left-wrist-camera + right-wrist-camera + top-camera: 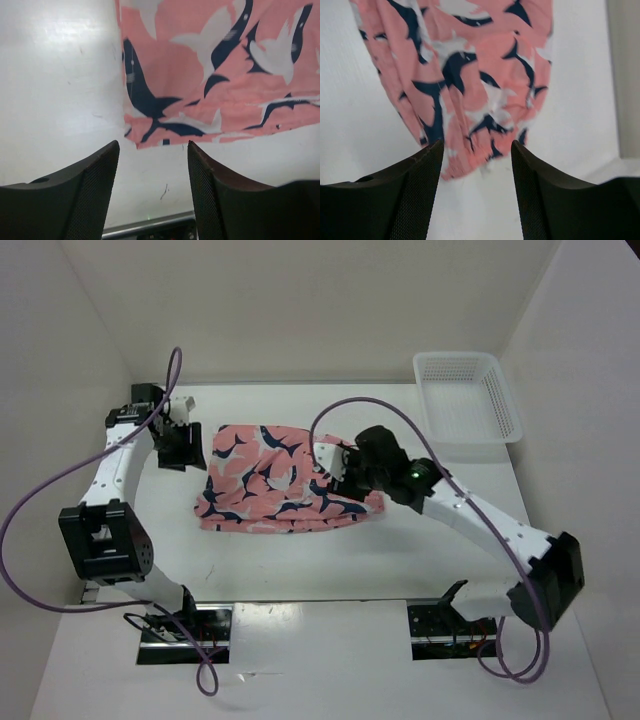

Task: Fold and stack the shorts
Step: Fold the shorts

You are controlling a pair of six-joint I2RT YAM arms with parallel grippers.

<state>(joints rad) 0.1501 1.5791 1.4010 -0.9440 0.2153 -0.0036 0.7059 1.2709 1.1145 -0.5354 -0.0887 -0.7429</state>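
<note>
So the left hand (183, 447) hangs partly open just off the left edge of the shorts (270, 480), holding nothing. They lie rumpled mid-tabletop (400, 560). At their right end the right hand (335, 472) is partly open too, nothing gripped. White basket (468, 395) sits far right, plain white walls (300, 310) around.

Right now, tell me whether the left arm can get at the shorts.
Probably yes: the left tool is open and a corner of the shorts lies just ahead, only bare table between.
</note>
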